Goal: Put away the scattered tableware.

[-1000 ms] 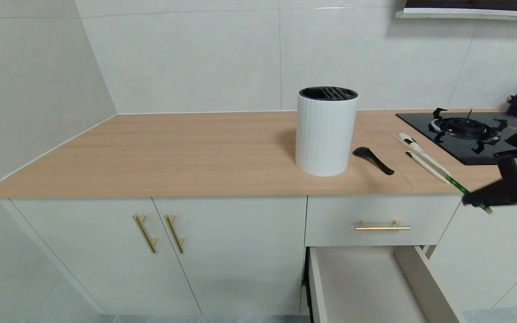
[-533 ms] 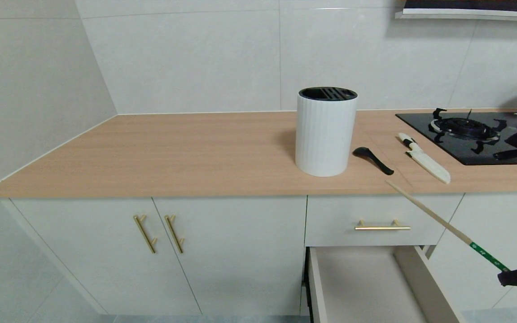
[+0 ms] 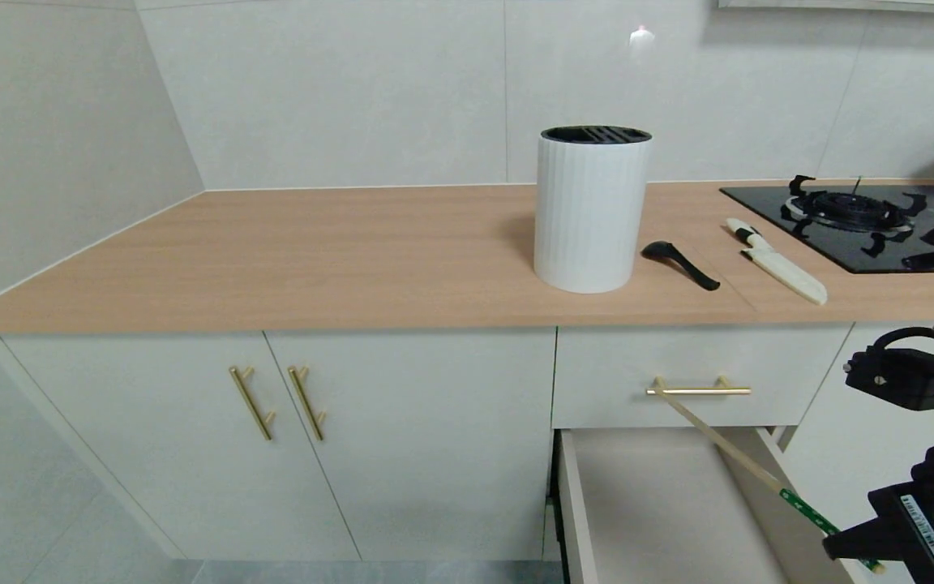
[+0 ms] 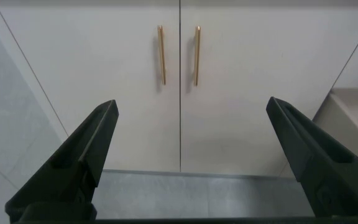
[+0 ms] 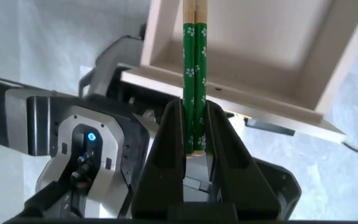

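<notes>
KITCHEN COUNTER: The right gripper [image 3: 846, 548], fingers clamped on the green-patterned end of a pair of chopsticks [image 3: 726, 448], has carried them down off the countertop's front edge. They now slant above the open drawer [image 3: 653, 503], tips in front of the closed drawer's brass handle [image 3: 698, 390]. A release into the drawer looks next. A white knife [image 3: 783, 272] and a black spoon [image 3: 680, 264] lie on the countertop beside the white holder [image 3: 593, 211], not yet put away. The left gripper [image 4: 191, 109], fingers spread wide and empty, faces the cabinet doors [image 4: 129, 118].
</notes>
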